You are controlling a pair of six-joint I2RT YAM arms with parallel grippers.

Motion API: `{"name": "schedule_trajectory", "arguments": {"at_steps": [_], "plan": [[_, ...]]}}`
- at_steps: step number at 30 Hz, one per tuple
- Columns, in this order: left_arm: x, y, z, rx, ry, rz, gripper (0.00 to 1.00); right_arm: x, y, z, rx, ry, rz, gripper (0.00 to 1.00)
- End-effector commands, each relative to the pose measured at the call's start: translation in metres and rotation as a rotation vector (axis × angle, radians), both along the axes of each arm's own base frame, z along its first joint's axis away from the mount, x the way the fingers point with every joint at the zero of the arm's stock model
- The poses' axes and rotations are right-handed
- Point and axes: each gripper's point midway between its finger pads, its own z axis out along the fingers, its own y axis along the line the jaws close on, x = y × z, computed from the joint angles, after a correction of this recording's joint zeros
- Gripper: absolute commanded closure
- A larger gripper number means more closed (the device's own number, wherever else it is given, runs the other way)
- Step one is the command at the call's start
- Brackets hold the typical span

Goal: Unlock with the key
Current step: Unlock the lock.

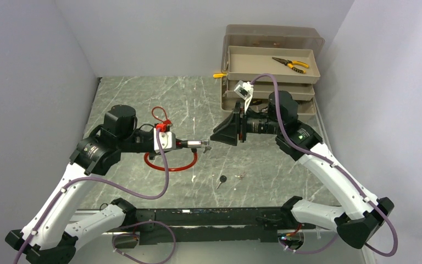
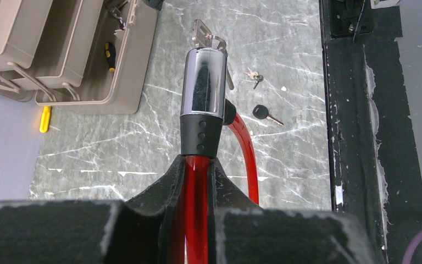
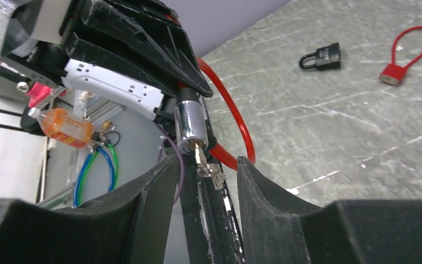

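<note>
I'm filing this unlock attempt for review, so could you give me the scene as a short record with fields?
left tool: shut on the cable lock, gripping its red cable behind the chrome cylinder
key: seated in the cylinder's end, with a ring hanging from it
right tool: open, one finger on either side of the key, not touching it
loose on table: black-headed key, small key bunch, black padlock, small red padlock
unlocked yet: cannot tell
</note>
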Motion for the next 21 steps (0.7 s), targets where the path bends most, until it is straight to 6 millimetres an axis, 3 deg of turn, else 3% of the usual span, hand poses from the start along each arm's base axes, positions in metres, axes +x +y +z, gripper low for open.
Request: {"name": "schedule_trajectory", "arguments": {"at_steps": [1, 11, 21], "plan": [[-0.008, -0.003, 0.033, -0.066, -0.092, -0.047, 1.0, -0.011, 0.007, 0.02, 0.077, -0.026, 0.103, 0.55], [-0.006, -0.004, 0.035, -0.076, -0.098, -0.047, 1.0, 0.0, 0.011, -0.007, 0.017, 0.024, 0.08, 0.59], [-0.006, -0.005, 0.037, -0.079, -0.096, -0.047, 1.0, 0.001, 0.018, -0.007, 0.036, 0.042, 0.109, 0.65]]}}
